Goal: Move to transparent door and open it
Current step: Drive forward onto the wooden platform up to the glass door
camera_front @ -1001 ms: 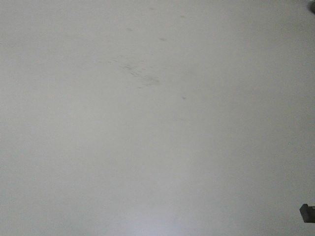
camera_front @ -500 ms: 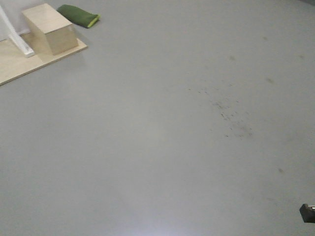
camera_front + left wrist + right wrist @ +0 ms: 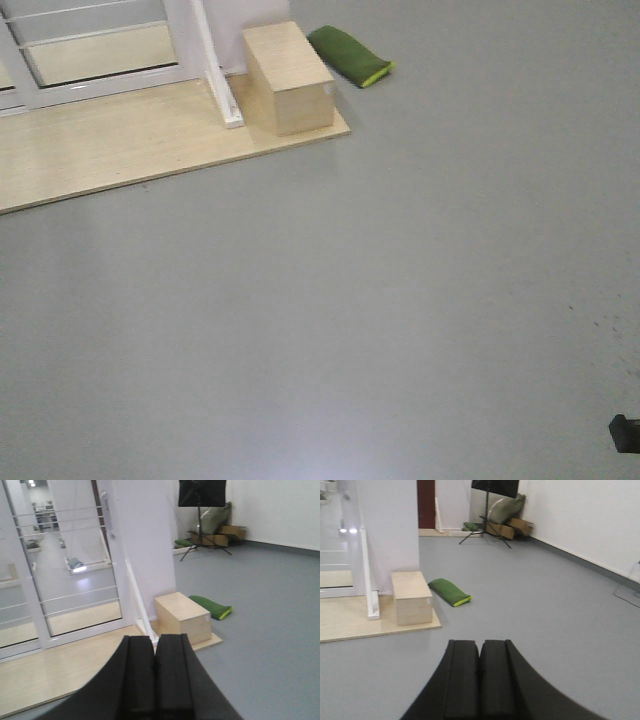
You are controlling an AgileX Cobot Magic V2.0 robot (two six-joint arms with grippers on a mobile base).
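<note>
The transparent door [image 3: 75,592] is a tall glass panel in a white frame, crossed by thin white horizontal bars in pairs. A pale grey pull handle [image 3: 104,511] sits high on its right edge. In the left wrist view it stands in the upper left, and through the glass a bright room with a shiny floor can be seen. In the front view only its bottom part [image 3: 100,48] shows, at the top left corner. A second white-framed glass panel [image 3: 7,605] stands just beside it on the left. To the right of the door is a white wall section [image 3: 145,540], and a thin white brace [image 3: 136,597] leans at its foot. A low, light wooden platform [image 3: 110,140] lies under and in front of the door. On the platform's right corner, near the brace, stands a pale wooden box [image 3: 288,78]. A green bag [image 3: 350,55] with a yellow-green edge lies on the grey floor [image 3: 400,300] just past the box. The same grey floor fills the space between the camera and the platform. Far behind, near the back wall, is a black tripod stand [image 3: 201,510], with sacks and cardboard [image 3: 222,525] piled beside it. The left gripper [image 3: 155,675] and the right gripper [image 3: 480,680] each show at the bottom of their own wrist view. In both, the black fingers are pressed together and hold nothing, well apart from the door.
</note>
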